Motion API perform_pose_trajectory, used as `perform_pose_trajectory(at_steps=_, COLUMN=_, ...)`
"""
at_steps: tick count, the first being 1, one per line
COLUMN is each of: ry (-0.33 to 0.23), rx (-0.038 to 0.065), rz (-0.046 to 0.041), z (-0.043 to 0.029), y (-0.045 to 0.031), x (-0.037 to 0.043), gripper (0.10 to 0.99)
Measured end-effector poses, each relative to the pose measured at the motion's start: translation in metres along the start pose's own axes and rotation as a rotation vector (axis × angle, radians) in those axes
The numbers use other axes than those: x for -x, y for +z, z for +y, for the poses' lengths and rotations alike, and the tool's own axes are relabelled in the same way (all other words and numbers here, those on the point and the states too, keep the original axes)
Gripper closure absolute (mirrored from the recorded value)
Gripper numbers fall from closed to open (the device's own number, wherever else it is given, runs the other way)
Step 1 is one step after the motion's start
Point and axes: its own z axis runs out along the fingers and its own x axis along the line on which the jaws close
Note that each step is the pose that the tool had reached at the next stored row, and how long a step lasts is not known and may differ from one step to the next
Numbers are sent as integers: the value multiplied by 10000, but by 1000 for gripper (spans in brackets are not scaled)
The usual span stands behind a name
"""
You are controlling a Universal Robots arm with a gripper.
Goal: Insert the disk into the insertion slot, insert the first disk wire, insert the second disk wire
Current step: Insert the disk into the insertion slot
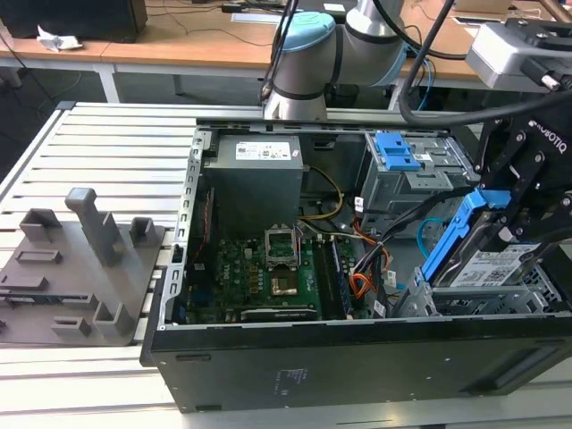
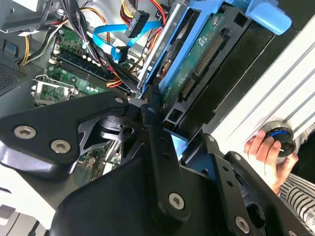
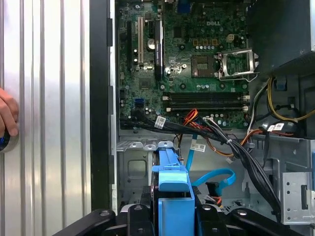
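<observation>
The disk (image 1: 490, 265), silver with a white label in a bright blue carrier, hangs tilted with its lower end over the insertion slot (image 1: 427, 302), the light grey metal bay at the case's front corner on the exterior view's right. My gripper (image 1: 500, 219) is shut on the disk's carrier. In the first wrist view the blue carrier (image 3: 172, 179) sits between the black fingers (image 3: 135, 214). The second wrist view shows the disk's green circuit-board underside (image 2: 199, 59). A loose blue flat wire (image 3: 216, 177) curls beside the bay, and a black wire bundle (image 3: 246, 157) runs past it.
A taller grey cage with a blue clip (image 1: 398, 152) stands behind the slot. The motherboard (image 1: 259, 277) and power supply (image 1: 255, 183) fill the case's middle. A grey fixture block (image 1: 80, 268) lies on the slatted table. A person's hand (image 2: 266, 152) rests on a knob outside the case.
</observation>
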Motion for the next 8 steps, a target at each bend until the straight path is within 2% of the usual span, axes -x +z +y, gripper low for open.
perform_pose_trajectory(at_steps=3, ry=0, rx=0, rz=1, z=-2, y=52, x=1, gripper=722)
perform_pose_trajectory(at_steps=7, ry=0, rx=0, rz=1, z=-2, y=53, x=0, gripper=714)
perform_pose_trajectory(at_steps=8, ry=1, rx=0, rz=0, z=-2, y=54, x=0, gripper=647)
